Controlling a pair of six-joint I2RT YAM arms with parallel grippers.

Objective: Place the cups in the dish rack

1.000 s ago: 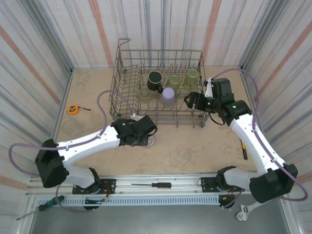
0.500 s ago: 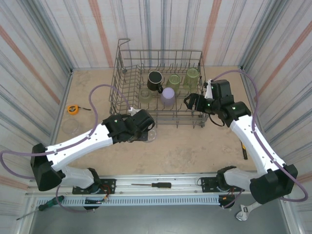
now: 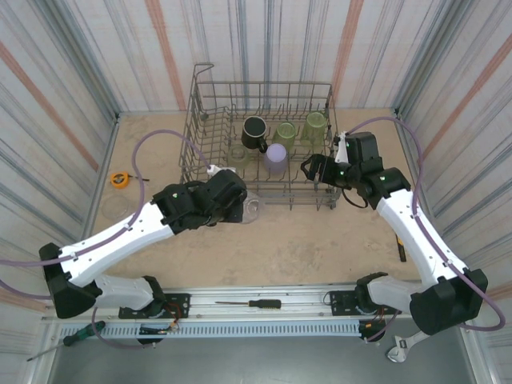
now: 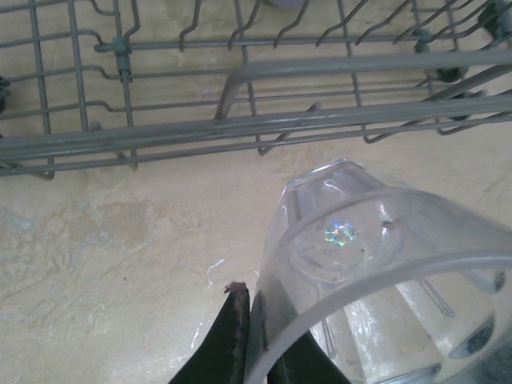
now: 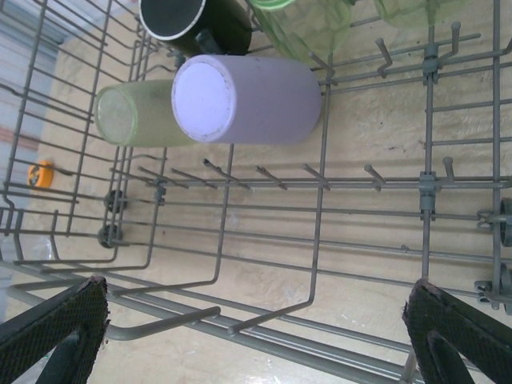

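From where I stand, the left gripper (image 3: 238, 208) is clenched on the rim of a clear cup (image 3: 251, 207). The left wrist view shows it best: the left gripper (image 4: 256, 336) has one dark finger (image 4: 232, 336) outside the wall and the other seen through the plastic inside, so the clear cup (image 4: 376, 256) hangs just to the right of the jaws. Its mouth faces back toward the wrist and its base points ahead, so its long axis runs roughly the way the fingers point. Straight ahead of those jaws, past a strip of bare table (image 4: 104, 240), the near side rail of the dish rack (image 4: 240, 126) crosses the view. That is the relation that counts: the dish rack (image 3: 264, 83) lies forward of the cup, and I would judge the cup must clear the rail before it can go among the tines. The right gripper (image 3: 316, 166) hangs over the rack's other end with its jaws spread wide and nothing between them. Below and ahead of the right gripper (image 5: 256, 336) lie a lavender cup (image 5: 248, 100), a green tumbler (image 5: 136, 116) and a black mug (image 5: 192, 20), already in the rack. The left arm is plainly the one to finish this.
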